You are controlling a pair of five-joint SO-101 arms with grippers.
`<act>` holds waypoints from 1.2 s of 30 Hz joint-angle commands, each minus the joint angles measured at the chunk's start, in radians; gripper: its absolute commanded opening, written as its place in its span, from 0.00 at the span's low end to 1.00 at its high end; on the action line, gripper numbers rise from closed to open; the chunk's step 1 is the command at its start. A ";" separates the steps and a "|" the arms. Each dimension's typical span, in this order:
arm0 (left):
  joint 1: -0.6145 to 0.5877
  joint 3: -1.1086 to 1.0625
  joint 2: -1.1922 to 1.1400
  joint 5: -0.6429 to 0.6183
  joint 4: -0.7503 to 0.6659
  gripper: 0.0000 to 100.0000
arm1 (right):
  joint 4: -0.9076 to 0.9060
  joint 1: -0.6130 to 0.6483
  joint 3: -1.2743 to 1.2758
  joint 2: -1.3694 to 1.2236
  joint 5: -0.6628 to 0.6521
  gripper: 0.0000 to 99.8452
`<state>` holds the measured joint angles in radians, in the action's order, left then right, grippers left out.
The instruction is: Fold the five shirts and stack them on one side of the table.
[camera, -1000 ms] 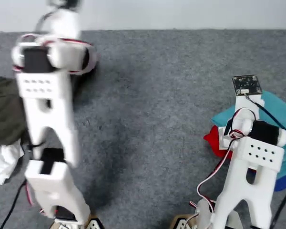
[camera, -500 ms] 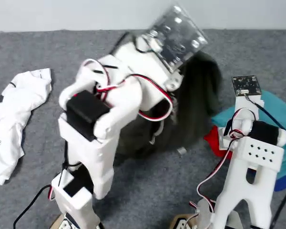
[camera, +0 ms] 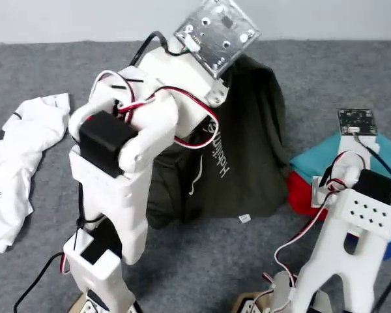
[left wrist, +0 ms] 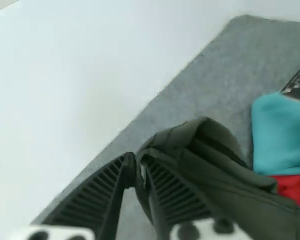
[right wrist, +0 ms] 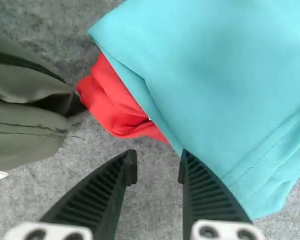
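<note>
A dark olive shirt (camera: 241,150) hangs over the middle of the grey table, one edge lifted at the far side. My left gripper (left wrist: 139,172) is shut on that olive shirt (left wrist: 205,155), pinching a fold of it between the fingertips. The left arm (camera: 156,117) stretches across the shirt. A white shirt (camera: 19,156) lies crumpled at the left. At the right sit a teal shirt (right wrist: 230,75) over a red shirt (right wrist: 115,107), the teal shirt (camera: 313,160) and red shirt (camera: 303,192) partly behind the right arm. My right gripper (right wrist: 155,165) hangs open just above the table beside them.
The grey felt table top (camera: 202,274) is bare near the front between the two arm bases. A white wall (camera: 65,19) runs along the far edge. A blue piece of cloth (camera: 352,244) peeks out under the right arm.
The left arm swung from the far left to the centre, dragging the olive shirt with it and uncovering the white shirt. The olive shirt now hangs from the left gripper. The right arm shifted slightly right.
</note>
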<state>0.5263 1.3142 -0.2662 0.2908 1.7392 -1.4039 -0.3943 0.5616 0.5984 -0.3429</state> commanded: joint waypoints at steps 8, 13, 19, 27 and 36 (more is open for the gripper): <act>-0.173 0.042 -0.269 -0.061 -0.359 0.01 | -0.007 -0.010 -0.005 0.041 0.011 0.15; -0.244 0.252 -0.258 -0.135 -0.359 0.01 | -0.005 -0.010 -0.005 0.041 0.011 0.15; -0.371 0.305 -0.242 -0.138 -0.267 0.01 | -0.004 -0.008 -0.005 0.041 0.011 0.15; -0.282 0.302 -0.259 -0.140 -0.242 0.01 | -0.004 -0.008 -0.005 0.041 0.011 0.15; 0.138 0.305 -0.267 -0.132 -0.491 0.01 | -0.002 -0.008 -0.003 0.041 0.011 0.15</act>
<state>0.5278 1.5766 -0.5501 0.1619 1.3602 -1.4039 -0.3943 0.5616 0.5984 -0.3429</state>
